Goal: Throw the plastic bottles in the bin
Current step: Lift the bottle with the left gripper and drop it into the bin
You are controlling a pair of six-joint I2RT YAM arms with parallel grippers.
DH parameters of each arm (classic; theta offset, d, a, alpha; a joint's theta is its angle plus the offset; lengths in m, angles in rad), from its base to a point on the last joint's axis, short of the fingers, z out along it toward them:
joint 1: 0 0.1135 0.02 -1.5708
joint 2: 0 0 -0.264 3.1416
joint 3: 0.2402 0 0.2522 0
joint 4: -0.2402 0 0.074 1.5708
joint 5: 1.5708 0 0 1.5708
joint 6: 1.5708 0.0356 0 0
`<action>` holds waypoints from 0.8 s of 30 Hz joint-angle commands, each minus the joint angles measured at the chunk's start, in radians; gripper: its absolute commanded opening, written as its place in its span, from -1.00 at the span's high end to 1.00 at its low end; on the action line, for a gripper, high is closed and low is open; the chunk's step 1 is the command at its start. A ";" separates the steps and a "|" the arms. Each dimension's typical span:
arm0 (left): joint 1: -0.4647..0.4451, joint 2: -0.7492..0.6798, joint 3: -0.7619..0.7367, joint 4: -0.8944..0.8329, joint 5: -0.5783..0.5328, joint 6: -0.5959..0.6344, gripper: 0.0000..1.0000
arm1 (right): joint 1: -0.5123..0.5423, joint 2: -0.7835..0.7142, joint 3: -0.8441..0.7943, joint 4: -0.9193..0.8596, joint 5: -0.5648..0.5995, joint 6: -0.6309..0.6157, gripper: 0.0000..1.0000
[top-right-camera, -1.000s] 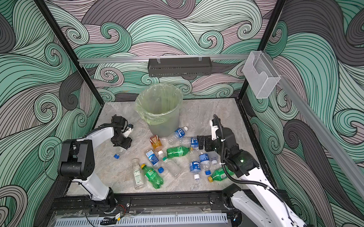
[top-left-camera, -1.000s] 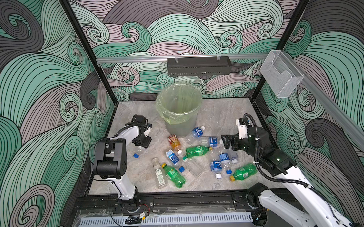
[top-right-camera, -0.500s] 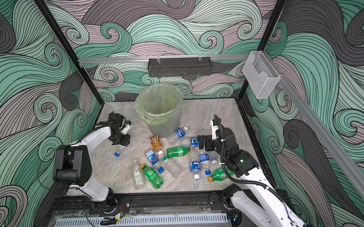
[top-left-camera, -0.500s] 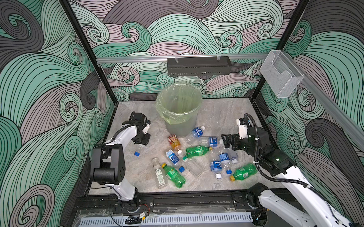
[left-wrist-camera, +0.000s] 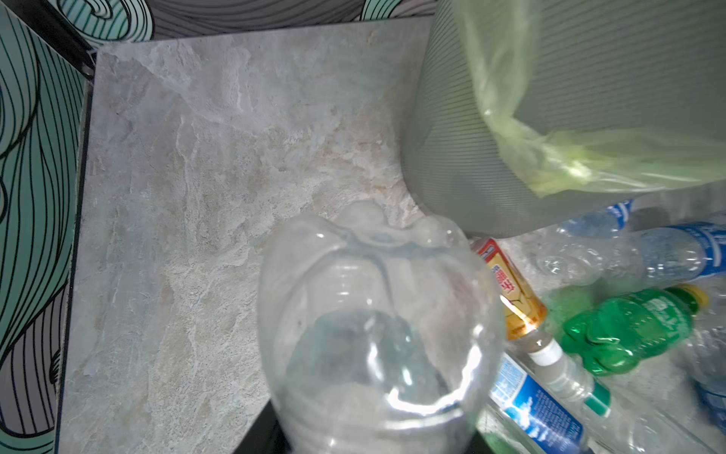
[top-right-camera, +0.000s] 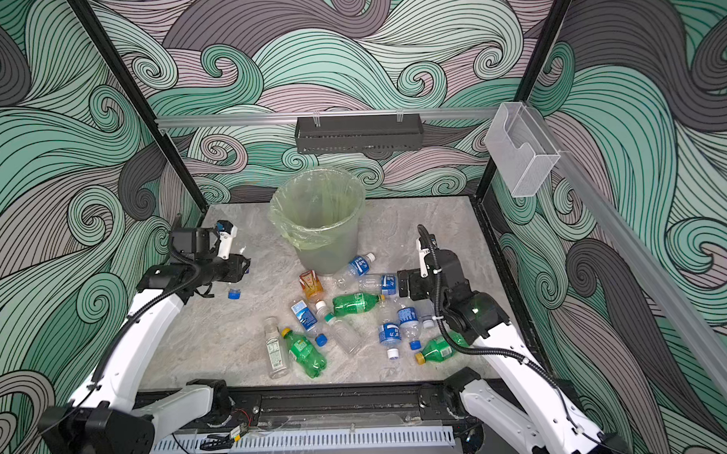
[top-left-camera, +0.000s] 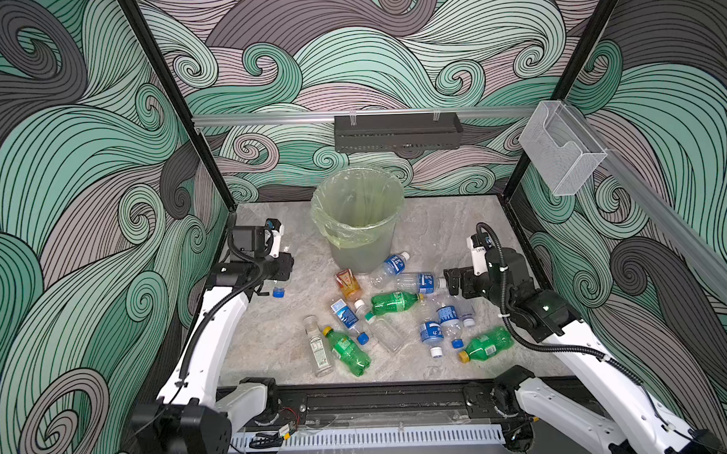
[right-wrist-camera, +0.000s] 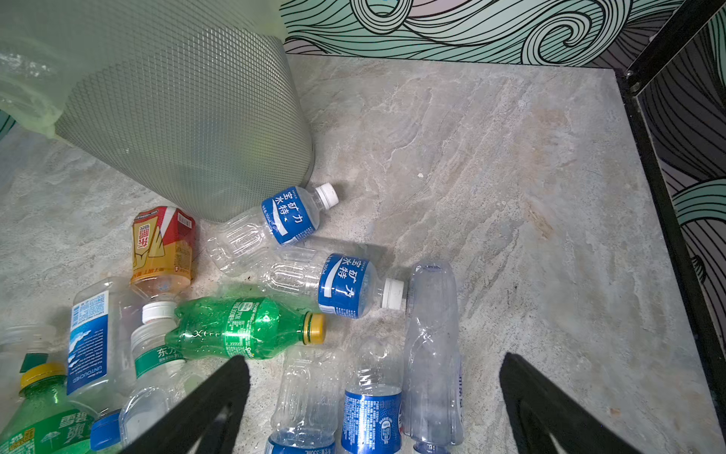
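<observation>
My left gripper [top-left-camera: 283,269] [top-right-camera: 242,267] is shut on a plain clear bottle [left-wrist-camera: 373,334], held above the tabletop left of the bin. The bottle's blue cap [top-left-camera: 277,293] [top-right-camera: 233,294] hangs under the jaws. The bin [top-left-camera: 367,253] [top-right-camera: 329,254] [left-wrist-camera: 491,157] [right-wrist-camera: 176,118] is a grey wastebasket with a pale green liner, standing at the back centre. Several plastic bottles lie in front of it, among them an orange one [top-left-camera: 347,283] [right-wrist-camera: 163,243] and a green one [top-left-camera: 393,302] [right-wrist-camera: 239,326]. My right gripper [top-left-camera: 453,281] [top-right-camera: 405,284] [right-wrist-camera: 373,393] is open over blue-labelled clear bottles [right-wrist-camera: 371,408].
A black perforated tray [top-left-camera: 396,131] hangs on the back wall, and a light grey mesh basket is fixed to the right rail. Black frame posts stand at the back corners. Bare tabletop [left-wrist-camera: 196,196] lies between the left wall and the bin.
My left gripper has closed on the clear bottle and lifted it, shifting toward the back while the arm stretched out. The right arm and the lying bottles have not moved.
</observation>
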 commanded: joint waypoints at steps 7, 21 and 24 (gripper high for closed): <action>0.008 -0.264 -0.073 0.119 0.157 -0.180 0.15 | -0.012 0.034 0.033 -0.049 0.078 -0.019 -0.99; -0.102 0.319 0.607 0.395 0.369 -0.439 0.04 | -0.015 0.107 0.048 -0.066 0.091 0.018 -0.99; -0.183 0.584 0.928 0.202 0.327 -0.368 -0.26 | -0.017 0.117 0.053 -0.087 0.084 0.037 -0.99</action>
